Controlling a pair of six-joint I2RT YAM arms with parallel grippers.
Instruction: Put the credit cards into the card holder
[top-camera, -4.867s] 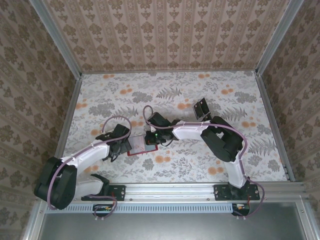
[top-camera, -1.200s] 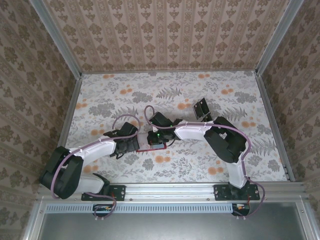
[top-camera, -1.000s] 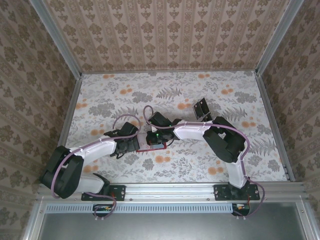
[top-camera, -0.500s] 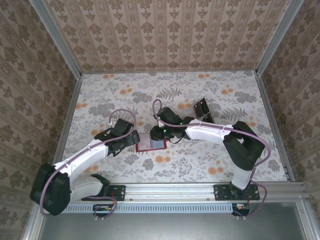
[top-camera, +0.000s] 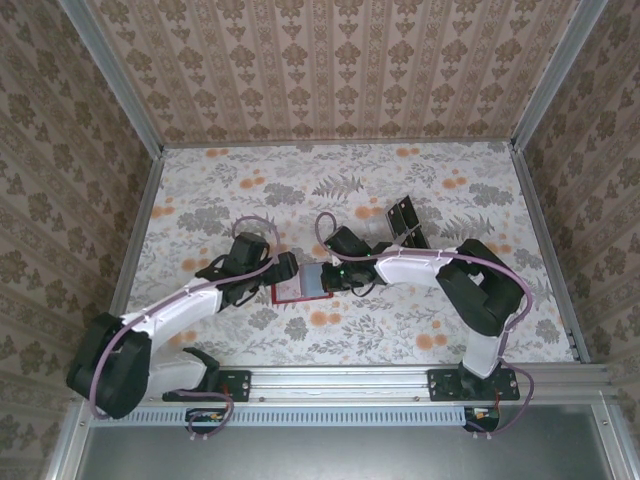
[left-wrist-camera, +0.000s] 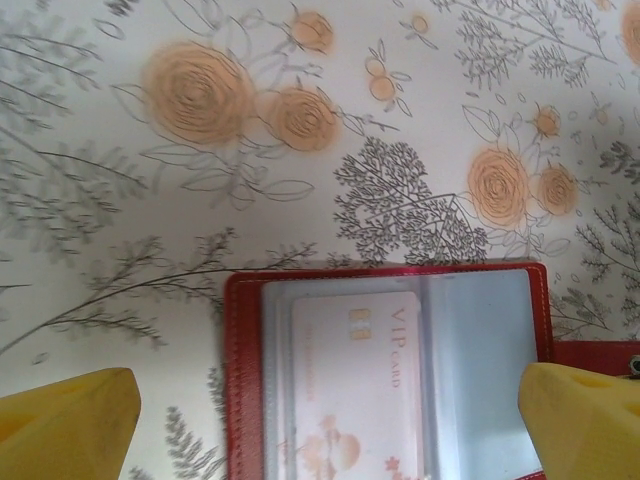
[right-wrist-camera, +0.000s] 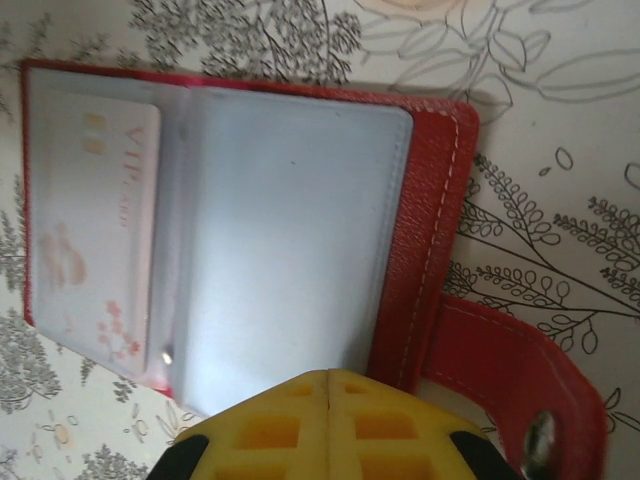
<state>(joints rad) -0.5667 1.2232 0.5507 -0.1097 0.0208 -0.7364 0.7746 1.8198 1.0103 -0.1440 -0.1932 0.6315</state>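
While left end effector (left-wrist-camera: 325, 420) gapes and right end effector (right-wrist-camera: 328, 420) pinches closed, card (left-wrist-camera: 355, 390) reads "VIP CARD".

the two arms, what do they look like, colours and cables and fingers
Both the left arm and right arm have white links, bulky black joints and a looping lilac cable. The left fingers are plain yellow; the right fingers are yellow with square grid recesses.

pale credit card (left-wrist-camera: 355, 400) lettered "VIP CARD", behind a clear sleeve of the red card holder (left-wrist-camera: 240, 380)
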